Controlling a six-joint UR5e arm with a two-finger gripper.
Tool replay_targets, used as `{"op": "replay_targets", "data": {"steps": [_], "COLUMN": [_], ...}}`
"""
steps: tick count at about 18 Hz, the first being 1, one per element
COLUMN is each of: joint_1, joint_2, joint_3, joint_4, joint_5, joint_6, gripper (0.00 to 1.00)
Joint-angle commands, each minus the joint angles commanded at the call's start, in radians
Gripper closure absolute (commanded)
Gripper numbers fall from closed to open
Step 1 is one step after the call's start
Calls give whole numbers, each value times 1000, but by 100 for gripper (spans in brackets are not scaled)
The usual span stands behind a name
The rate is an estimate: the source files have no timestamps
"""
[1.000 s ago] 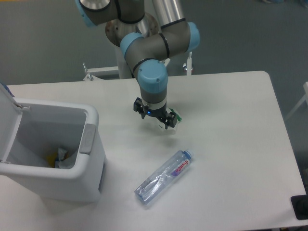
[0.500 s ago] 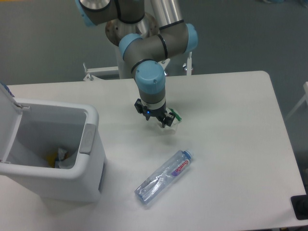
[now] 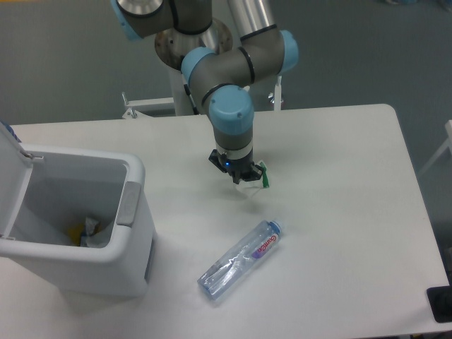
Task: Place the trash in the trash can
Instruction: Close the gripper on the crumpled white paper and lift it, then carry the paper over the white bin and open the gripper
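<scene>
The crumpled white wrapper (image 3: pixel 253 186) with a green bit (image 3: pixel 266 176) lies on the white table, mid-back. My gripper (image 3: pixel 237 174) points down right over its left edge and touches it. The fingers are dark and seen close together, so I cannot tell whether they grip it. The crushed clear bottle (image 3: pixel 240 260) with blue cap and red label lies on the table nearer the front, apart from the gripper. The pale grey trash can (image 3: pixel 127 233) stands at the left with its lid (image 3: pixel 10 176) open. Some rubbish shows inside.
The table's (image 3: pixel 339 212) right half holds nothing but a dark object (image 3: pixel 441 304) at its front right corner. The arm's base stands behind the table's back edge.
The gripper has shifted a little right and turned about its axis, so its fingers now look narrower. The wrapper's green bit has moved slightly right. Bottle and can have not moved.
</scene>
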Motion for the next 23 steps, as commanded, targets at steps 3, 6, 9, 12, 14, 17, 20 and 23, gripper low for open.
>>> {"op": "replay_targets", "data": {"steps": [3, 6, 9, 12, 14, 17, 20, 23], "joint_1": [34, 77, 113, 120, 114, 109, 103, 68], "joint_2": [37, 90, 130, 132, 131, 120, 132, 157], "joint_3": [37, 69, 107, 178, 238, 293, 313, 322], "joint_4": [-8, -15, -20, -18, -18, -12, -9, -8], "joint_5": [-110, -190, -331, -422, -506, -600, -644, -683], "joint_6": [-9, -8, -11, -56, -133, -228, -310, -394], "gripper": [100, 100, 100, 100, 100, 100, 100, 100]}}
